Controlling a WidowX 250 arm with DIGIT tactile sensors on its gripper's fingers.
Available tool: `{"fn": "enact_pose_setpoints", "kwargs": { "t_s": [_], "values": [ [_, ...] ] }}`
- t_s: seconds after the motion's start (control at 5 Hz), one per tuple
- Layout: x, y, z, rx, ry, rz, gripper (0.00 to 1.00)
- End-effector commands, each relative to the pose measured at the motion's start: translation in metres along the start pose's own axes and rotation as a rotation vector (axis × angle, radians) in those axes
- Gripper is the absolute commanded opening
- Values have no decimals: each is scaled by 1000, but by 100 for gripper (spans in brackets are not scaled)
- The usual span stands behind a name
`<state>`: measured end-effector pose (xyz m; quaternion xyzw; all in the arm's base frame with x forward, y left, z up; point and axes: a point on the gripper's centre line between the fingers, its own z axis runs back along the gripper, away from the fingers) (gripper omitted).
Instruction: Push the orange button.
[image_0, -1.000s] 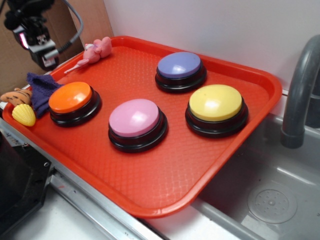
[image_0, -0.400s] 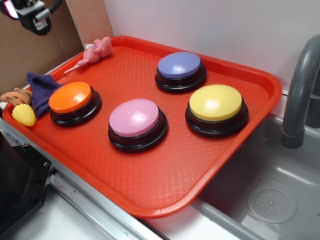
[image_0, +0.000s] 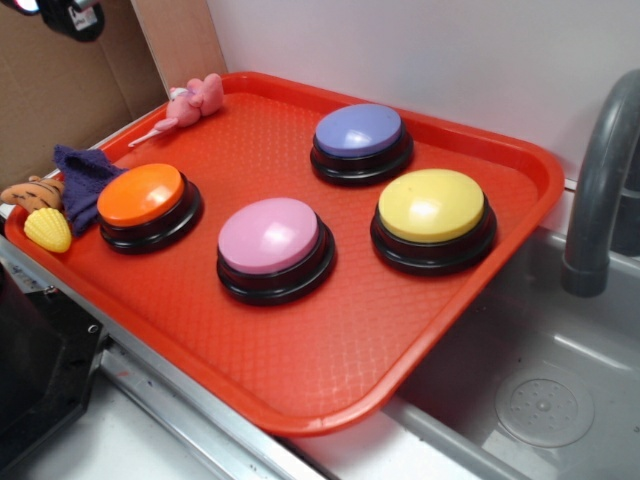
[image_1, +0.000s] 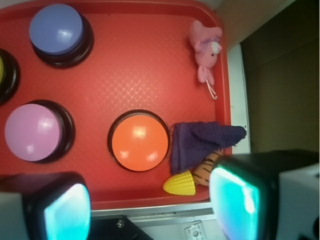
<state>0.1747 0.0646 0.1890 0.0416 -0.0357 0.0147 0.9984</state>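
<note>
While the orange button sits near the left end of the red tray, I judge the push already done: nothing is pressing on the dome, and my gripper is rising away. My gripper hangs high above the tray; in the wrist view its two fingers frame the bottom corners, spread wide with nothing between them, and the exterior view catches only a scrap of the arm at the top left edge. The button lies just beside the purple cloth, with the pink button near it on the other side. Being round, it has no long axis across the tray; its glossy dome faces straight up on the black base, so a plain downward press suits it.
</note>
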Motion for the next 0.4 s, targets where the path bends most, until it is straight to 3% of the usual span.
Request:
{"fn": "enact_pose_setpoints", "kwargs": {
  "t_s": [0.0, 0.2],
  "values": [
    [17, 2, 16, 28, -31, 23, 100],
    [16, 1, 10, 12, -31, 28, 100]
  ]
}}
